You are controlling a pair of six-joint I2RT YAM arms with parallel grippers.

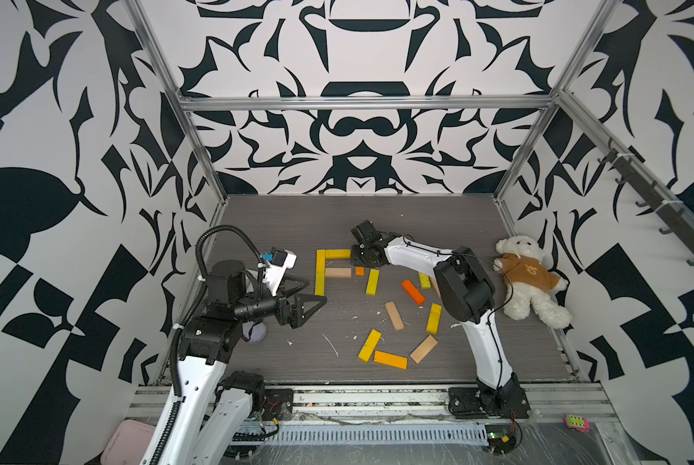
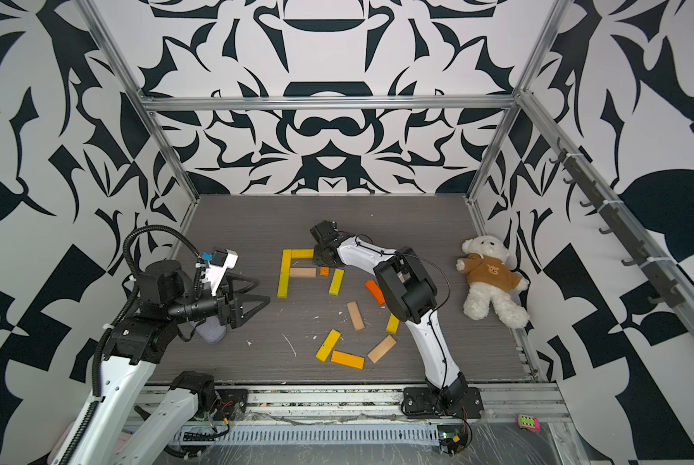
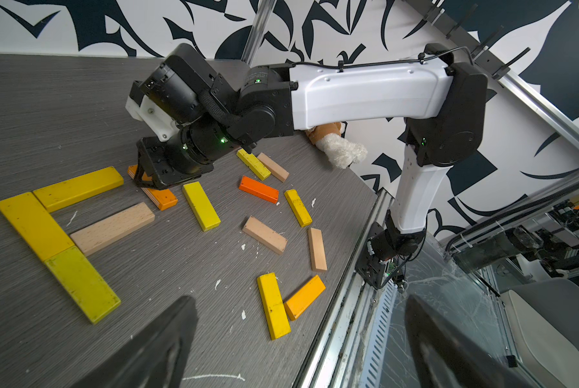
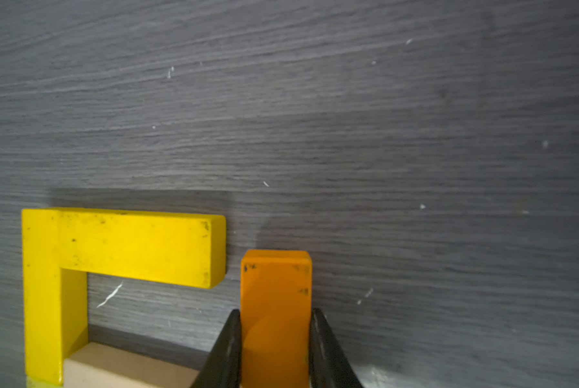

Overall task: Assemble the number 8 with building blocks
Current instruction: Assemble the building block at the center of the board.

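Gripping the orange block [image 4: 276,285] across its width, my right pincer [image 4: 275,312] has both black fingers [image 4: 227,349] pressed against the block's long sides, low over the grey table [image 1: 280,225]. The block's free end sits just beside the end of the yellow top bar [image 4: 137,247], with a thin gap between them, and runs crosswise to it. That bar meets the yellow upright [image 4: 46,295] at a corner. A second yellow plank [image 1: 320,284] carries the upright on, end to end, and a tan plank [image 1: 338,272] juts from the upright parallel to the top bar, so the four lie in an F shape. Whether the orange block rests flat on the table or is a little raised, I cannot tell. My left pincer [image 1: 317,290] hangs wide open, holding nothing, just beside the second yellow plank. Loose blocks lie scattered between the F and my right arm's base: a yellow one [image 1: 372,282], a red-orange one [image 1: 413,292], a tan one [image 1: 394,315] and another yellow [image 1: 433,318]. Nearer the front, a yellow block [image 1: 369,345] and an orange plank [image 1: 390,359] touch at a corner, with a tan block [image 1: 423,349] just beside. A white teddy bear [image 1: 530,277] lies by the right wall.
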